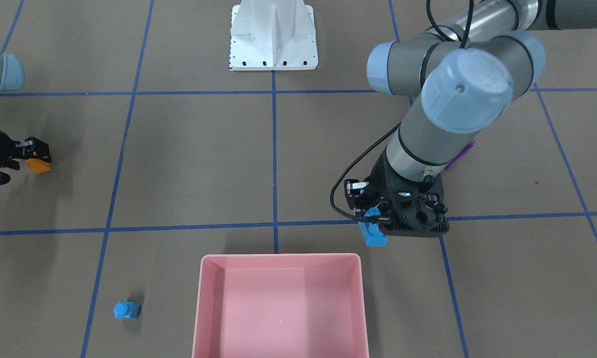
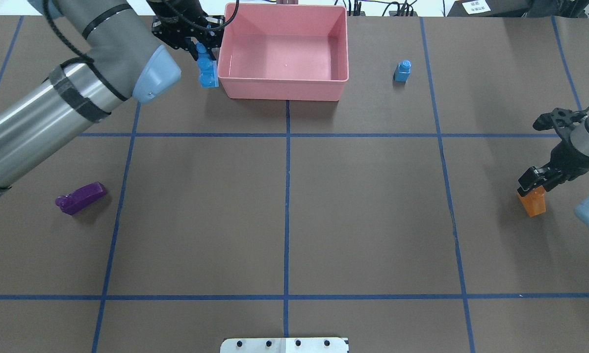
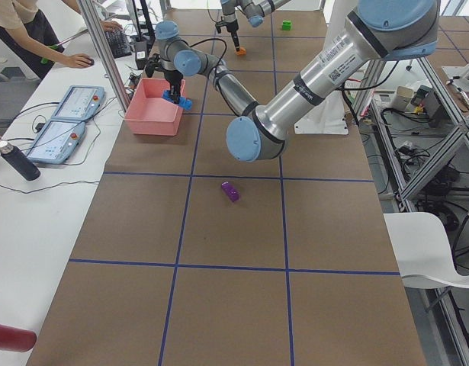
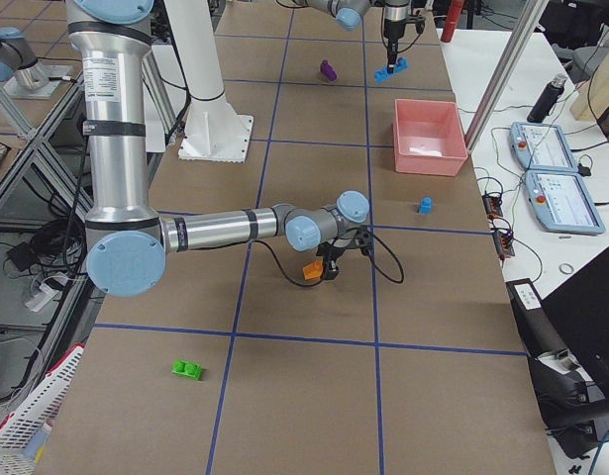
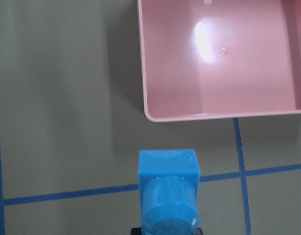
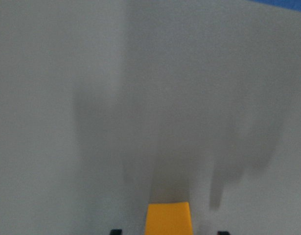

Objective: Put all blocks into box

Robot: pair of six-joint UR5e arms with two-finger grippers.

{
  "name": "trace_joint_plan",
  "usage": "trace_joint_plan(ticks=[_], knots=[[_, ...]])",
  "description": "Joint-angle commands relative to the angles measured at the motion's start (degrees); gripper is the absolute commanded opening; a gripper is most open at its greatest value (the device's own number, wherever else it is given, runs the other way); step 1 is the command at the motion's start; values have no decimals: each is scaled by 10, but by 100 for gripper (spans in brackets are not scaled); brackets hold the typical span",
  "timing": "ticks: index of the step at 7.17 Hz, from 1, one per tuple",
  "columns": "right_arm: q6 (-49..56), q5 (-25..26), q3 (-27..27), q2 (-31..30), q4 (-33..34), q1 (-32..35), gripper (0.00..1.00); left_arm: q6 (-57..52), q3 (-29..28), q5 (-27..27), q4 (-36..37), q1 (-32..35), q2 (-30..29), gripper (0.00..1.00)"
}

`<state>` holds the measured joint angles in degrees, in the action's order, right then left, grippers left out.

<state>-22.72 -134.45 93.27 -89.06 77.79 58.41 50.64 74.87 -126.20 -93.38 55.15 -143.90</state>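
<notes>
Front view: long blue block (image 1: 376,237), glossy studded plastic, pinched in the left gripper (image 1: 375,222) just beside a corner of the pink box (image 1: 281,257), outside its wall. Purple block (image 1: 463,153) mostly hidden behind the left arm (image 1: 442,129). Orange block (image 1: 40,165) between the open fingers of the right gripper (image 1: 36,158), cut off at the frame edge. Small blue block (image 1: 127,310) on the table (image 1: 204,164), near the box's other side.

Overhead: box shallow, smooth, round-cornered; purple block in full sight, well apart from it.

Right side view: green block (image 4: 187,369) alone, far from the box.

Wrist views: only block ends visible, fingers barely in frame, orange one blurred.
</notes>
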Motion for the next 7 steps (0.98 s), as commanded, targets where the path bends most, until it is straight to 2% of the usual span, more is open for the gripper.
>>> trace_joint_plan(ticks=[1, 2, 3, 4, 5, 6, 7], knots=[[-7, -3, -2, 1, 0, -1, 0, 62, -171, 34, -139, 5, -78, 0], [-7, -6, 1, 0, 0, -1, 0, 74, -227, 73, -181, 5, -104, 0], [-7, -19, 7, 2, 0, 0, 0, 86, -257, 80, -222, 4, -116, 0], [-10, -27, 24, 7, 1, 0, 0, 90, -301, 124, -278, -9, -124, 0], [-14, -27, 36, 30, 12, 13, 0, 111, -307, 150, -294, -28, -124, 42], [-14, -23, 32, 76, 37, 27, 0, 116, -306, 148, -294, -28, -127, 99], [-20, -22, 17, 157, 90, 41, 0, 117, -298, 145, -294, -25, -127, 100]])
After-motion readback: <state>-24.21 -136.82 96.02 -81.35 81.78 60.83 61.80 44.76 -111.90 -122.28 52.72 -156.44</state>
